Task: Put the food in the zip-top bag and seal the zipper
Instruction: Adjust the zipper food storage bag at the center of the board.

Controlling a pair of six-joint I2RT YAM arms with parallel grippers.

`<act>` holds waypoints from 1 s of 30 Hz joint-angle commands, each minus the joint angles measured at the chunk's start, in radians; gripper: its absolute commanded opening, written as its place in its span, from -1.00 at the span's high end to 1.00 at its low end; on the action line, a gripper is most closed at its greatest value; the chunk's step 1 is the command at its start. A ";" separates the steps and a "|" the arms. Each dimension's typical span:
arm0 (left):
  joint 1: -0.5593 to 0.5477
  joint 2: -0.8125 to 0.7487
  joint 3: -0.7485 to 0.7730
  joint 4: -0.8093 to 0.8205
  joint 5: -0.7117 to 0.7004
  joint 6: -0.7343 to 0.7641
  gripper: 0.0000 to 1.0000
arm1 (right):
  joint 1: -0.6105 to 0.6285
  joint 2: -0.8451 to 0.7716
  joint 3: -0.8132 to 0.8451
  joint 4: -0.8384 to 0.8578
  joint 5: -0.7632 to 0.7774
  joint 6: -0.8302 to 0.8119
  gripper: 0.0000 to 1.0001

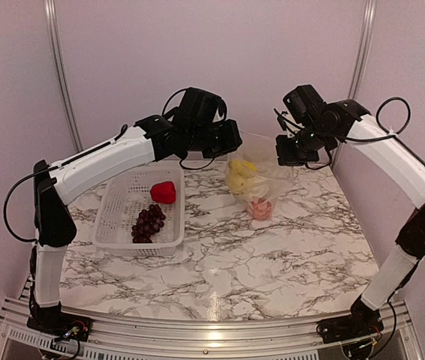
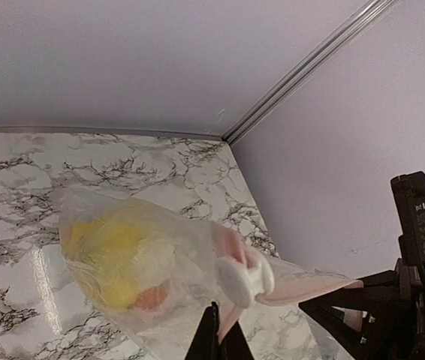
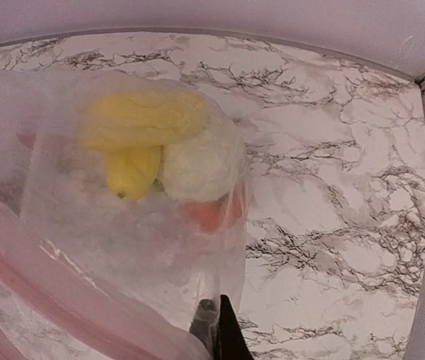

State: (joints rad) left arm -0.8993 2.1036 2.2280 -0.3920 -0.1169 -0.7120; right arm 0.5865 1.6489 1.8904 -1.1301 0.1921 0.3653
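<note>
The zip-top bag (image 3: 85,247) is clear, crinkly plastic — the table (image 1: 272,262) glossy, marble-patterned.

Left wrist view: the left end effector (image 2: 216,341) is cut off by the bottom edge. Only two dark fingertips show, pressed together at the bag (image 2: 122,255), whose lower part also runs out of frame. The zipper (image 2: 310,289) reaches the right arm (image 2: 415,300), cropped at lower right, and its end cannot be made out.

Right wrist view: the right end effector (image 3: 214,334) is cropped at the bottom edge. The bag spills past the left and bottom edges. The food (image 3: 141,120) blurs behind crinkled film; an orange piece (image 3: 209,214) sits half hidden under a pale piece (image 3: 201,157).

Top view: neither end effector's fingers can be seen, and the zipper is too faint to trace.
</note>
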 commanded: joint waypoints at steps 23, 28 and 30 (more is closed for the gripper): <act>0.014 -0.457 -0.527 -0.099 0.202 0.160 -0.98 | 0.062 0.062 -0.123 0.150 -0.153 -0.014 1.00; 0.015 -0.639 -0.719 -0.111 0.034 0.233 -0.98 | 0.062 0.089 -0.088 0.153 -0.181 -0.016 1.00; 0.014 -0.700 -0.764 -0.093 0.000 0.268 -0.98 | 0.061 0.096 -0.073 0.145 -0.181 -0.022 1.00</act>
State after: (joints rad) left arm -0.8883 1.4696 1.5616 -0.4507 -0.0128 -0.5377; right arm 0.6422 1.7218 1.7573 -1.0016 0.0288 0.3614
